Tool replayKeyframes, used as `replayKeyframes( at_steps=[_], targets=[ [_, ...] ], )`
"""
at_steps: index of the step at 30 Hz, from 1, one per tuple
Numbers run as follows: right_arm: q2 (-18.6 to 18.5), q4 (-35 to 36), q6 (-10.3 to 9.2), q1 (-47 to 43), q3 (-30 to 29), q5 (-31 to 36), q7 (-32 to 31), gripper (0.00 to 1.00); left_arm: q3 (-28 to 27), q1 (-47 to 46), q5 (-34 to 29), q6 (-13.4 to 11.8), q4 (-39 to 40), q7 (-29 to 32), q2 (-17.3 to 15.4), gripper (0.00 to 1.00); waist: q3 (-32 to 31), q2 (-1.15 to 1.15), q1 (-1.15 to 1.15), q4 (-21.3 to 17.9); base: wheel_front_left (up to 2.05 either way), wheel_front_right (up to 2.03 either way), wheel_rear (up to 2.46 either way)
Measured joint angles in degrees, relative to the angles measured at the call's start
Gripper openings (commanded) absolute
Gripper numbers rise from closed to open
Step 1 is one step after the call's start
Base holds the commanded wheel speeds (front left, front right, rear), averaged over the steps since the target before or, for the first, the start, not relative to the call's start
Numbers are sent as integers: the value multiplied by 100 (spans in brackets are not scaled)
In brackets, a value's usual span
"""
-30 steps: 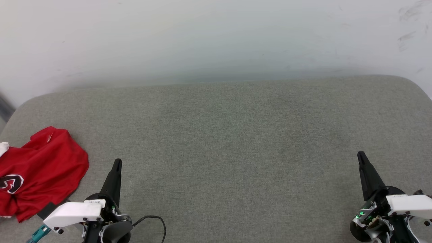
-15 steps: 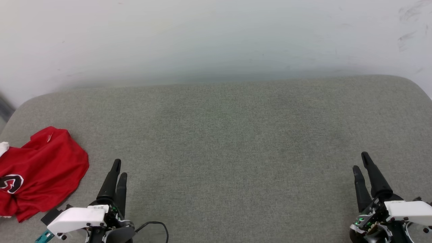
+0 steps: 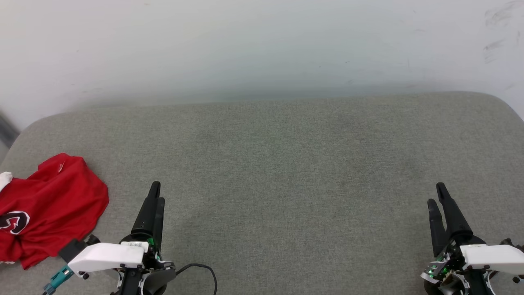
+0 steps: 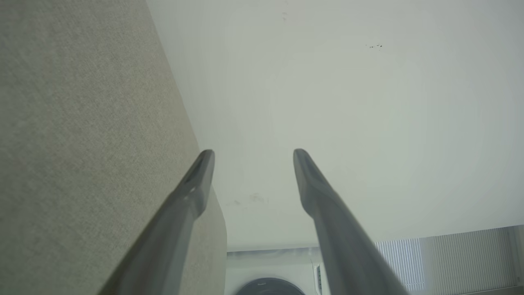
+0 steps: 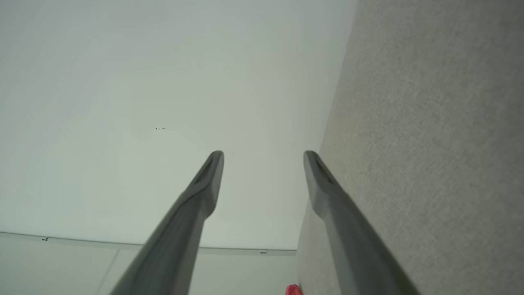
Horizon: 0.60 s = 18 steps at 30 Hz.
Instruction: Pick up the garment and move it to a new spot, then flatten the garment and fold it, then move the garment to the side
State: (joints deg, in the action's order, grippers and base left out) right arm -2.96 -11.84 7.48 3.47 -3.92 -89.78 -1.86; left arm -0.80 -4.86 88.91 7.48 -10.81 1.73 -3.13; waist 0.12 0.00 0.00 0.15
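The garment (image 3: 49,213) lies crumpled at the far left of the grey cushioned surface (image 3: 286,164), red with a black white-edged logo and a bit of white sleeve at the frame edge. My left gripper (image 3: 157,192) hovers just right of it, apart from the cloth; the left wrist view shows its fingers (image 4: 196,184) spread with nothing between them. My right gripper (image 3: 436,194) stands far off at the lower right, also open and empty (image 5: 263,155). A small red sliver of the garment (image 5: 292,290) shows at the bottom of the right wrist view.
A pale wall (image 3: 262,41) rises behind the cushion's rounded back edge. A black cable (image 3: 200,272) loops from my left wrist. The left wrist view shows a white appliance with a round dark door (image 4: 270,284) and a ribbed panel (image 4: 442,258) beyond the cushion.
My left gripper has shifted right and forward, away from the garment. Both grippers went from shut to open. The garment has not moved.
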Motion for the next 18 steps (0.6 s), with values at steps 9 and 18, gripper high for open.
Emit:
replayKeyframes(
  at_steps=[9, 18],
  targets=[
    [-66, 134, 0, -40, 127, 570, 232, 100, 189, 66, -706, 0, 265, -216, -13, 100, -14, 0, 0, 27, 0, 0, 0],
    [-67, 358, 0, -56, 58, 1914, 420, 100, 326, 94, -1690, 0, 407, -412, -35, 100, -19, 0, 0, 49, 0, 0, 0]
  ],
)
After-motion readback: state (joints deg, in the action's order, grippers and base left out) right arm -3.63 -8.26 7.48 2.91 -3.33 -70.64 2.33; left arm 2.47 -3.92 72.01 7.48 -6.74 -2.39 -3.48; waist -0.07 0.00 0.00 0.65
